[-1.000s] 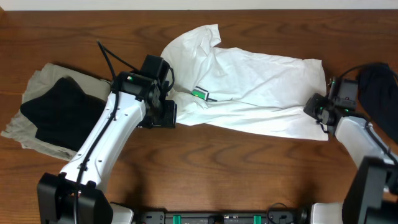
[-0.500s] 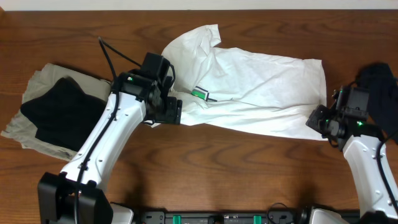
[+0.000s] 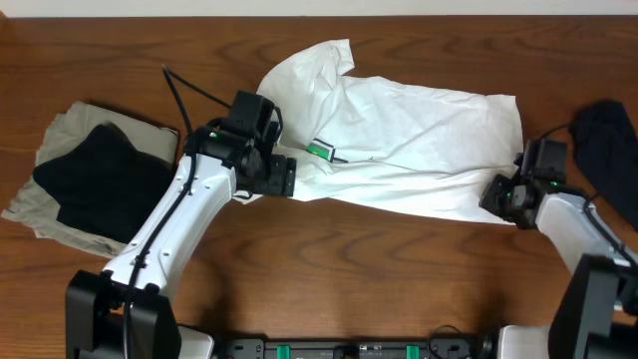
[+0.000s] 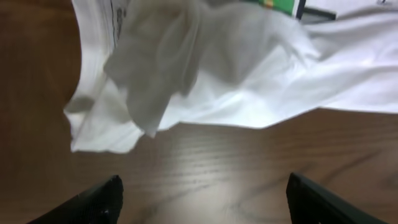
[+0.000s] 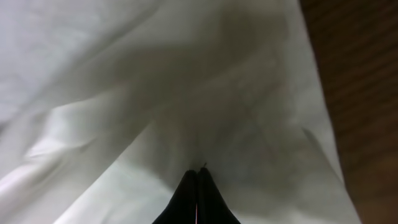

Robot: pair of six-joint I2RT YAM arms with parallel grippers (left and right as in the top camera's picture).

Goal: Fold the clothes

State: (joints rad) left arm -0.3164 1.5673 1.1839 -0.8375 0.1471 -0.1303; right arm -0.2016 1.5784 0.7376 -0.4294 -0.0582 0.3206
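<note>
The clothes' large white garment (image 3: 419, 150) lies wrinkled across the middle of the table, its small green tag (image 3: 319, 151) near its left side. My left gripper (image 3: 284, 178) stands open just off the garment's lower left edge. In the left wrist view its gripper (image 4: 202, 193) has bare wood between the fingers, with the white cloth (image 4: 217, 74) and the tag (image 4: 277, 5) beyond. My right gripper (image 3: 495, 192) is at the lower right corner. In the right wrist view it (image 5: 198, 171) is shut on the white fabric (image 5: 155, 81), whose folds run to the fingertips.
A beige garment (image 3: 60, 135) lies at the far left with a black one (image 3: 95, 184) on top of it. A dark garment (image 3: 606, 140) is bunched at the right edge, behind my right arm. The wood table (image 3: 379, 269) runs along the front.
My left gripper has opened wider and slid a little right toward the white garment's edge. My right gripper has shut at the lower right corner and shifted slightly toward the front.
</note>
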